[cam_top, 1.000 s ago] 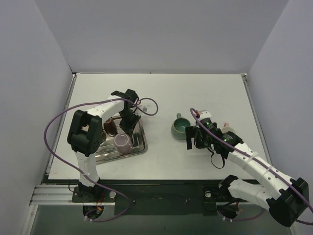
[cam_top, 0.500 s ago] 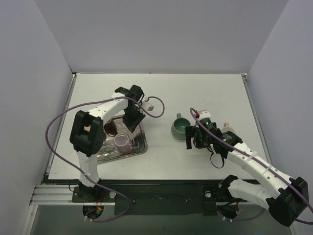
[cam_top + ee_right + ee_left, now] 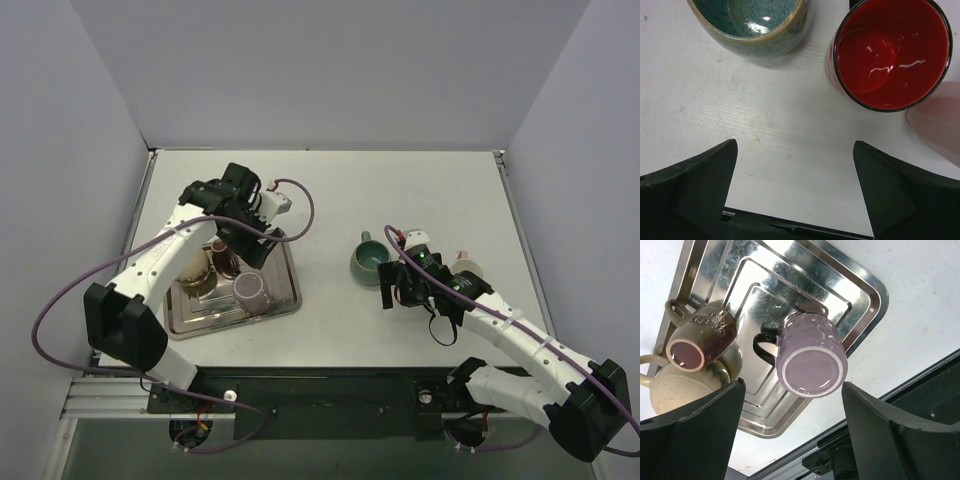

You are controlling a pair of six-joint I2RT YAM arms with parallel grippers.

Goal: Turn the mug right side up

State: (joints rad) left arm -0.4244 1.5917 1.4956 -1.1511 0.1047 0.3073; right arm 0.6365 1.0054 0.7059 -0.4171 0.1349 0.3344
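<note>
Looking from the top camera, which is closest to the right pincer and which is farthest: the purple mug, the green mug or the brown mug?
From the right pincer:
1. green mug, right beside it, to its left.
2. purple mug, on the tray, near side.
3. brown mug, farther left on the tray.

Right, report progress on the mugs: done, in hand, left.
Done: the teal mug and red mug stand upright on the table by the open right gripper. In hand: nothing is gripped; the open left gripper hangs over the purple mug, which sits bottom up in the tray. Left: flip that one, and the brown mug, which looks bottom up too.
</note>
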